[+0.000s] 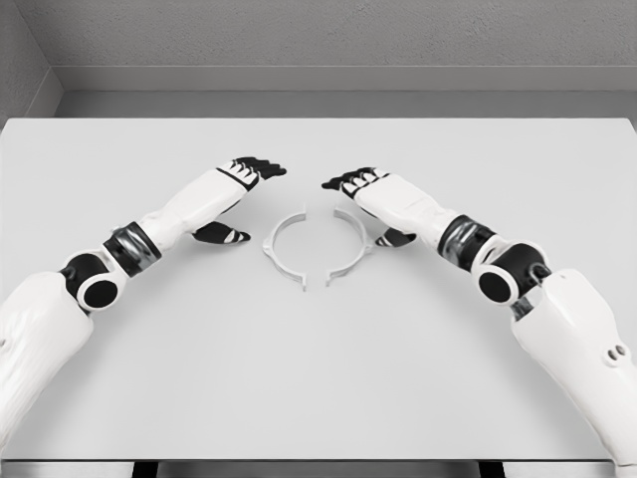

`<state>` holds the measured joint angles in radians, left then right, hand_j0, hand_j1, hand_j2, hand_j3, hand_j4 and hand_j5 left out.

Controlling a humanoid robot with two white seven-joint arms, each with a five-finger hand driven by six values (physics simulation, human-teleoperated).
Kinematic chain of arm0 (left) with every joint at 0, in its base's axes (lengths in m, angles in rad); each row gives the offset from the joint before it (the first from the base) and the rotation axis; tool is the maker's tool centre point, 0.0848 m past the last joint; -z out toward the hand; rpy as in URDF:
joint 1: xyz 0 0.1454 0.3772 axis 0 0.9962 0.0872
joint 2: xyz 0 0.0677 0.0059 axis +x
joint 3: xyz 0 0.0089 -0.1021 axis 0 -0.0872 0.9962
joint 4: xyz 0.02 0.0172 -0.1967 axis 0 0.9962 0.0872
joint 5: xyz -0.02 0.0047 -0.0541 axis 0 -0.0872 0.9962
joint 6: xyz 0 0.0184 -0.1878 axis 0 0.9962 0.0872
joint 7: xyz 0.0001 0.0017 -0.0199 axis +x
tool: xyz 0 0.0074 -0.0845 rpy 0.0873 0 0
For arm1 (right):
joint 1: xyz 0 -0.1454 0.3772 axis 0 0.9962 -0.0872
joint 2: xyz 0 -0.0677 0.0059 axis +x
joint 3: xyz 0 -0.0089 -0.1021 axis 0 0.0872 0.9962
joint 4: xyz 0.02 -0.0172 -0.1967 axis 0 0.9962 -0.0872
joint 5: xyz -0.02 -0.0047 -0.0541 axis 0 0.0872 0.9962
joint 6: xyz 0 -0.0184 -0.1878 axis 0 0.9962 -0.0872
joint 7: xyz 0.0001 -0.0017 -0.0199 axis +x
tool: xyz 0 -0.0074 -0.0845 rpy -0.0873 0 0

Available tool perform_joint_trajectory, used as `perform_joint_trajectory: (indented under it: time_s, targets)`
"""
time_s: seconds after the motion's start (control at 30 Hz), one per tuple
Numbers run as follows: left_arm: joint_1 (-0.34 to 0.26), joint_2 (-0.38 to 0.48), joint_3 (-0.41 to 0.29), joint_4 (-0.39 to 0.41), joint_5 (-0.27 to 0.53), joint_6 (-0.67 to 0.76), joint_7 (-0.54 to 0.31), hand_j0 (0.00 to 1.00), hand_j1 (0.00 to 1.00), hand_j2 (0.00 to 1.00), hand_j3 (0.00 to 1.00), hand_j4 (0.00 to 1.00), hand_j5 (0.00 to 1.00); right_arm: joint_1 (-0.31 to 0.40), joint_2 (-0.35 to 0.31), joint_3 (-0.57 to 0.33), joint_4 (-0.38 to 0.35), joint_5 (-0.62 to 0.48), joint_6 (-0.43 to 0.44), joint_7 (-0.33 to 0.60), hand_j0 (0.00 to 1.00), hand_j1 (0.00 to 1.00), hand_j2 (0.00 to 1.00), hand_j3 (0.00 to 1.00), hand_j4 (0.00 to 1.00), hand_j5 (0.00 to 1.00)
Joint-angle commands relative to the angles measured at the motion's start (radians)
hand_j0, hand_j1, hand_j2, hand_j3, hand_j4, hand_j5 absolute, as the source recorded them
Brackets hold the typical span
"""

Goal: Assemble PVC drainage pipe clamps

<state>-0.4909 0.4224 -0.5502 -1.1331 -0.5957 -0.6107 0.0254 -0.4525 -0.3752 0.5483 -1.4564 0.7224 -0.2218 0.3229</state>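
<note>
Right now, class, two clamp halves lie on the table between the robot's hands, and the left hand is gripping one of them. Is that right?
Not quite. In the head view the left hand grips nothing; it is open, beside the left clamp half. The right clamp half does lie between the hands.

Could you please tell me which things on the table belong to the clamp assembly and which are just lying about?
Belonging to the job:
left clamp half
right clamp half
left hand
right hand

Lying about:
nothing; only the table itself

A pale grey table (318, 398) stands against textured grey walls (348, 35)
</note>
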Motion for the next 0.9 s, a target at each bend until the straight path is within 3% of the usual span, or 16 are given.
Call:
perform_joint_trajectory:
  time_s: [0.0, 0.23, 0.37, 0.47, 0.5, 0.57, 0.67, 0.87]
  targets:
    - [0.000, -0.001, 0.000, -0.014, 0.008, 0.000, 0.001, 1.00, 1.00, 1.00, 1.00, 1.00, 1.00, 0.000, 0.004, 0.007, -0.002, -0.003, 0.001, 0.001, 1.00, 1.00, 1.00, 1.00, 1.00, 1.00]
    - [0.003, 0.001, -0.002, -0.024, 0.008, 0.000, 0.001, 1.00, 1.00, 1.00, 1.00, 1.00, 1.00, -0.029, 0.003, -0.007, 0.001, -0.004, 0.001, 0.002, 1.00, 1.00, 1.00, 1.00, 1.00, 1.00]
    - [0.003, 0.006, 0.000, -0.020, 0.008, 0.000, 0.001, 1.00, 1.00, 1.00, 1.00, 1.00, 1.00, -0.018, -0.120, -0.159, -0.034, -0.029, -0.011, 0.010, 1.00, 1.00, 1.00, 1.00, 1.00, 1.00]
    - [0.003, 0.001, -0.002, -0.022, 0.007, 0.000, 0.001, 1.00, 1.00, 1.00, 1.00, 1.00, 1.00, 0.107, -0.275, -0.289, -0.209, -0.155, -0.037, 0.010, 1.00, 1.00, 1.00, 1.00, 1.00, 1.00]
    - [0.005, 0.001, -0.002, -0.022, 0.007, 0.000, 0.001, 1.00, 1.00, 1.00, 1.00, 1.00, 1.00, 0.184, -0.284, -0.382, -0.255, -0.172, -0.071, 0.010, 1.00, 1.00, 1.00, 1.00, 1.00, 1.00]
    - [0.005, -0.002, -0.005, -0.025, 0.004, 0.000, 0.001, 1.00, 1.00, 1.00, 1.00, 1.00, 1.00, 0.301, -0.277, -0.536, -0.272, -0.175, -0.198, 0.008, 1.00, 1.00, 1.00, 1.00, 1.00, 1.00]
    - [0.005, -0.002, -0.036, -0.030, 0.004, 0.000, 0.001, 1.00, 1.00, 1.00, 1.00, 1.00, 1.00, 0.397, -0.222, -0.735, -0.263, -0.182, -0.389, 0.012, 1.00, 1.00, 1.00, 1.00, 1.00, 1.00]
    - [0.005, -0.002, -0.036, -0.031, 0.005, 0.000, 0.001, 1.00, 1.00, 1.00, 1.00, 1.00, 1.00, 0.407, -0.217, -0.743, -0.259, -0.182, -0.389, 0.012, 1.00, 1.00, 1.00, 1.00, 1.00, 1.00]
